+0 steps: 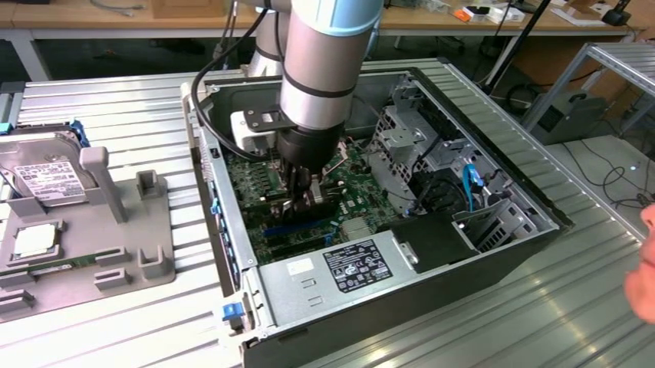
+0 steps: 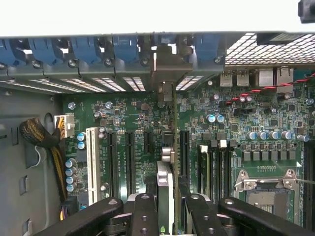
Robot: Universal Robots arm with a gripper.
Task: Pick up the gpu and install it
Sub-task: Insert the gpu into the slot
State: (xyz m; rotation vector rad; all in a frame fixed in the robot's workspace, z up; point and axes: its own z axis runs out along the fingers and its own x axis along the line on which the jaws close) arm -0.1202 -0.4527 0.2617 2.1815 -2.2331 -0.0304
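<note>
My gripper (image 1: 304,198) reaches down inside the open computer case (image 1: 532,207), just above the green motherboard (image 1: 251,184). It is shut on the gpu (image 2: 170,162), which stands on edge between my two black fingers (image 2: 144,214). In the wrist view the card runs as a thin line between the black expansion slots (image 2: 129,157). Its metal bracket (image 2: 165,69) sits at the rear slot openings of the case, under the blue clips (image 2: 83,49). Whether the card's edge is pressed into a slot is hidden.
A grey fixture (image 1: 113,253) on the exterior view's left carries a silver hard drive (image 1: 46,180) and a processor chip (image 1: 36,241). Inside the case are the power supply (image 1: 348,268), drive cage (image 1: 409,142), blue cable (image 1: 471,184), memory sticks (image 2: 216,167) and processor socket (image 2: 266,182). A person's hand (image 1: 645,261) shows at the right edge.
</note>
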